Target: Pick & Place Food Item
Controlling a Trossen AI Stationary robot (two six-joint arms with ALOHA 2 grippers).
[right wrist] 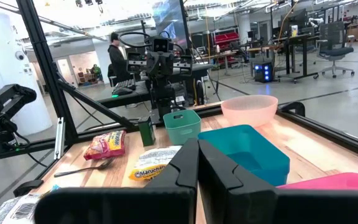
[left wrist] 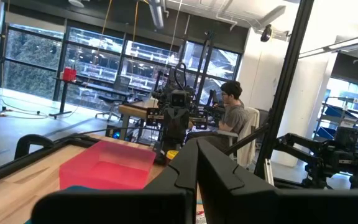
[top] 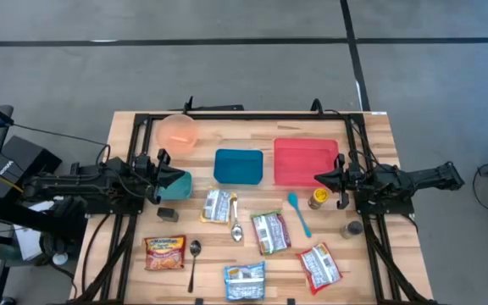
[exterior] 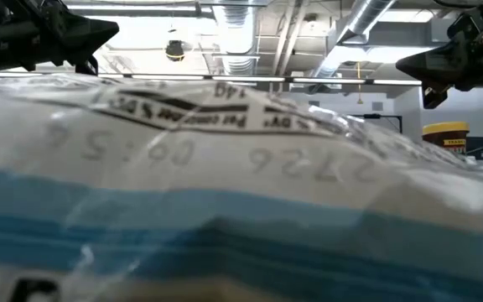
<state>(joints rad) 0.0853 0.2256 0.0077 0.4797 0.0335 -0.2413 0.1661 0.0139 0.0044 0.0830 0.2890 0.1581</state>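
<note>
Several instant-noodle packets lie flat on the wooden table: an orange one, a blue one, a red one and two silver ones. A blue tray, a red tray and a pink bowl stand behind them. My left gripper is shut and hangs empty at the table's left side, next to a teal cup. My right gripper is shut and hangs empty at the right side, by the red tray. Both also show in their wrist views.
Two metal spoons, a blue spoon, a yellow-capped bottle, a shaker and a small dark box lie among the packets. A packet fills the low view. A seated person shows beyond the table.
</note>
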